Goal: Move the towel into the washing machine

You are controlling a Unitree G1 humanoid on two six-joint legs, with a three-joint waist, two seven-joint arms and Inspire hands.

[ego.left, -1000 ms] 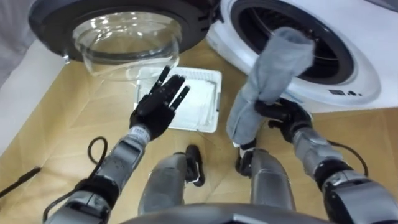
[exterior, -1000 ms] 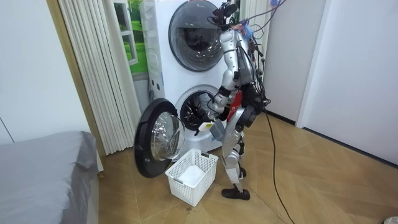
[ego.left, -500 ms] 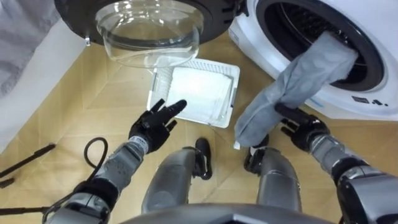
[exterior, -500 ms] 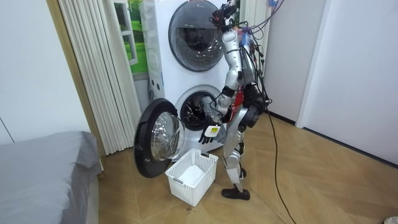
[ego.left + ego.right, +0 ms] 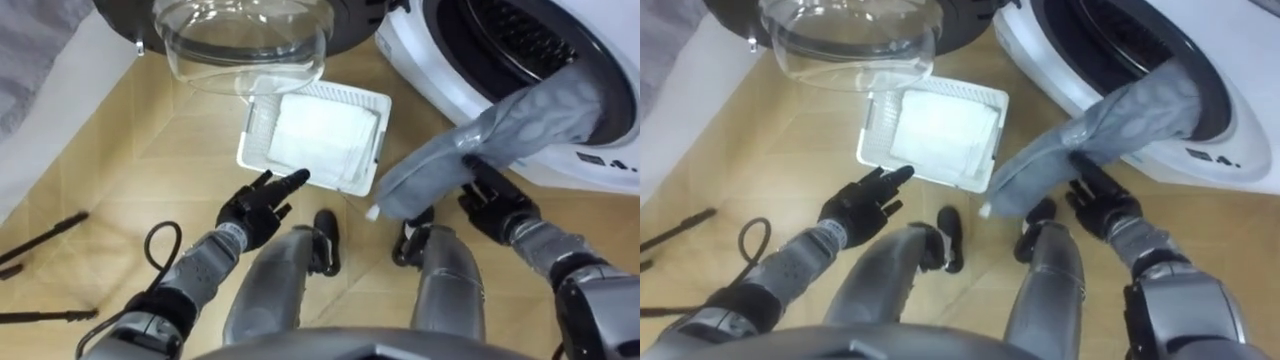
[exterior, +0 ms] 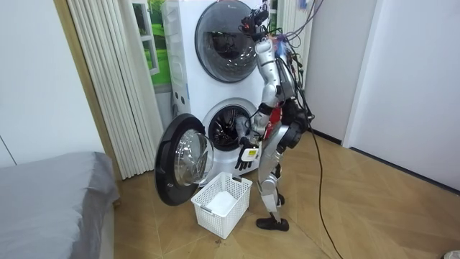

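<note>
The grey towel (image 5: 480,140) stretches from my right hand (image 5: 492,200) up to the washing machine's open drum (image 5: 530,35). Its far end lies over the dark rim of the opening, and its lower end hangs above my knees. My right hand is curled on the towel from below, just in front of the machine's white front (image 5: 440,70). Lower on the left, my left hand (image 5: 255,210) hangs with straight fingers, holding nothing, above the floor near the basket. In the room view I stand close before the lower machine (image 6: 228,128), bent a little toward it.
A white laundry basket (image 5: 253,130) with a white cloth (image 5: 320,140) in it stands on the wooden floor between the machine and its door. The round glass door (image 5: 245,45) stands swung open at the upper left. Dark rods (image 5: 40,250) lie on the floor far left.
My right hand has carried the towel's upper end further right, onto the drum's rim. My left hand has sunk lower. The view has shifted as well.
</note>
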